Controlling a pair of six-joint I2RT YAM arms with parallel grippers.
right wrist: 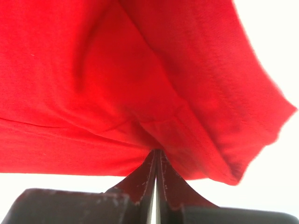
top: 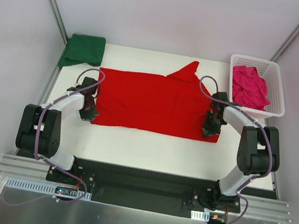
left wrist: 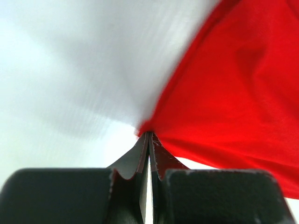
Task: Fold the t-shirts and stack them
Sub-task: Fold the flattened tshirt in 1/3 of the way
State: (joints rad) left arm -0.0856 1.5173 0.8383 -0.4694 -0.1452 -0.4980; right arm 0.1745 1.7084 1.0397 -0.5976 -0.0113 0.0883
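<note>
- The white table (top: 150,146) is bearing three things.
- A red t-shirt (top: 151,101) is lying spread mid-table.
- A dark green t-shirt (top: 84,50) is sitting far left.
- A white lattice basket (top: 277,92) is standing far right.

Item 1: left gripper (left wrist: 149,140), lower centre of the frame. Two dark fingers rise from blocky black housings at the bottom left and bottom right; the jaws are pressed together with only a hairline seam between them, pinching cloth at their tips.

Item 2: red t-shirt (left wrist: 233,93), bright red, plain. One corner is caught at the jaw tips; from there the cloth fans out to fill the right side and upper right of the frame, with soft folds.

Item 3: tabletop (left wrist: 70,70), white, blurred, covering the left and upper left.
</note>
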